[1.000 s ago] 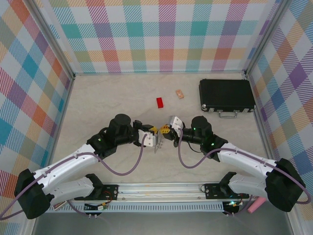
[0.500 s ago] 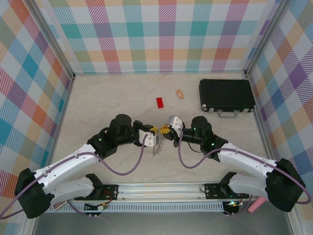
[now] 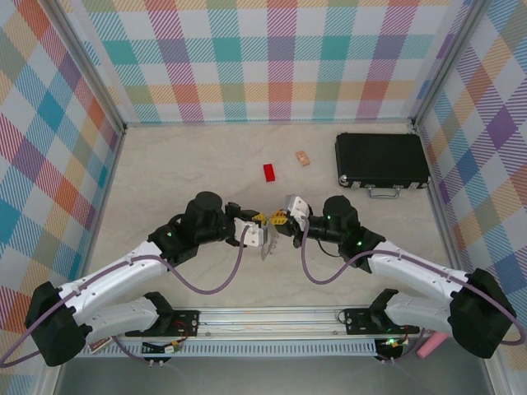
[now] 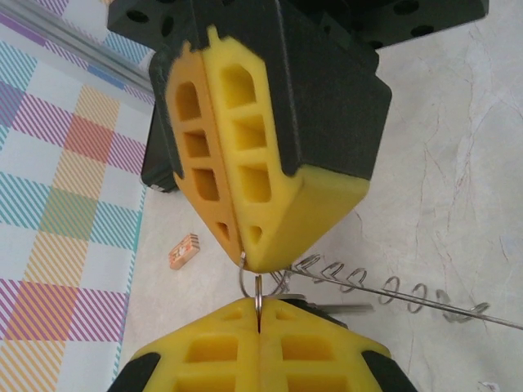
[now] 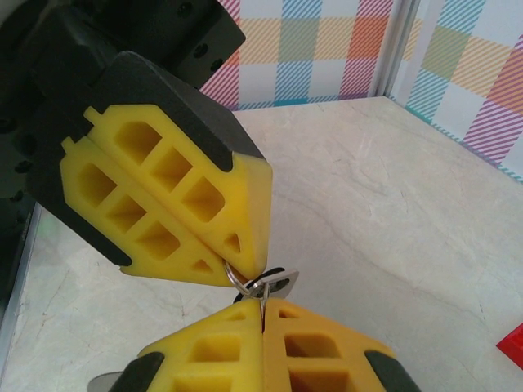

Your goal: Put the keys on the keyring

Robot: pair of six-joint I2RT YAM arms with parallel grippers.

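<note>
Left claw (image 3: 260,220) pinched shut on large flat grey ring with wire loops (image 3: 268,247), dangling above pale marbled surface (image 3: 181,173), centre. Just right, tiny silver-bladed key (image 5: 276,282) nipped in closed right claw (image 3: 278,219). Past second: barely any shift, tips still meeting; threading likely unfinished.

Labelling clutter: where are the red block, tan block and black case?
Red rectangular block (image 3: 269,172): top external view, top face.
Small tan block (image 3: 304,158): top external view, middle.
Black rectangular case (image 3: 381,160): top external view, lid centre.
</note>
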